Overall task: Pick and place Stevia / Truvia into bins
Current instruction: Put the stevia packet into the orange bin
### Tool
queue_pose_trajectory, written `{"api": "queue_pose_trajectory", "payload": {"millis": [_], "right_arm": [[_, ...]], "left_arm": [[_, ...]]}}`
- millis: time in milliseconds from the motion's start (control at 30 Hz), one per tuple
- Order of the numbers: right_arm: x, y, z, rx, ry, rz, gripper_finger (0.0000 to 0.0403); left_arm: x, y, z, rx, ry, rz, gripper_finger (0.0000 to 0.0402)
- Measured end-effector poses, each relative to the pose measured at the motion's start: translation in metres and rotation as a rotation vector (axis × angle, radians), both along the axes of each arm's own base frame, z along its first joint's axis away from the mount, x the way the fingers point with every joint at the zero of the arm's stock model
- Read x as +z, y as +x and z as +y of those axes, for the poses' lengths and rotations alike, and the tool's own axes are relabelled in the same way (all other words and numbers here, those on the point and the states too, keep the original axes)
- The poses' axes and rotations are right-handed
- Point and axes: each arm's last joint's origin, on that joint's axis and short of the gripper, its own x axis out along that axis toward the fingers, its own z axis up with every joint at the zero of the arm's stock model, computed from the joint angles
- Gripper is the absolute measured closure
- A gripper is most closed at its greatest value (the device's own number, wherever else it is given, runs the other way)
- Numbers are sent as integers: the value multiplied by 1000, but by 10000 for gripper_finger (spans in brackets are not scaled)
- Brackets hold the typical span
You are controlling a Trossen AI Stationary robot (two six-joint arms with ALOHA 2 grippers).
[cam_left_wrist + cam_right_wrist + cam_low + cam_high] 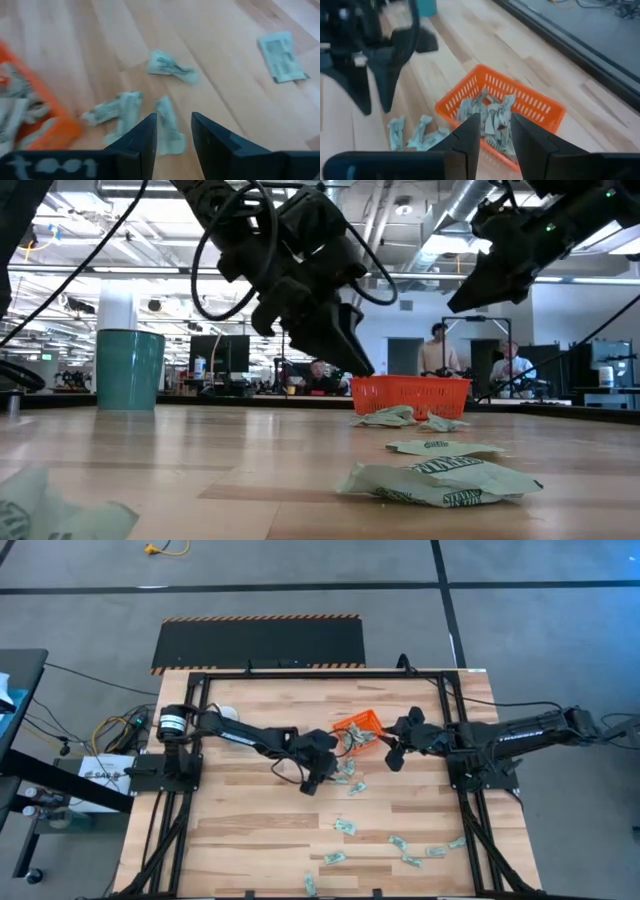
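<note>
we see the left gripper [174, 131] low over the desk [250, 840], just beside the orange tray [360, 730], its jaws a little apart and empty above a few sweetener packets [167, 125]. the right gripper [495, 131] hangs over the tray, jaws narrowly parted, holding nothing. some packets already lie in the tray; others are scattered across the near side of the desk.

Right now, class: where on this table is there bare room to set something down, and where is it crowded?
Bare wood: the table left half, below the left arm. Crowded: packets beside the orange tray, and more scattered packets near the front right.
</note>
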Motion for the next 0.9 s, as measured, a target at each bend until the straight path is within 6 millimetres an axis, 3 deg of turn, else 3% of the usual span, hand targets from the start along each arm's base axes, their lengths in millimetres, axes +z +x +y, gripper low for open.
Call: {"api": "queue_pose_trajectory", "payload": {"millis": [267, 400, 900], "right_arm": [[3, 9, -1, -42, -27, -71, 303], [5, 16, 0, -28, -46, -116, 303], [-1, 27, -7, -36, -90, -107, 303]], "left_arm": [[-2, 0, -14, 26, 36, 12, 233], [-16, 1, -14, 70, 44, 68, 215], [-41, 8, -11, 144, -5, 118, 212]]}}
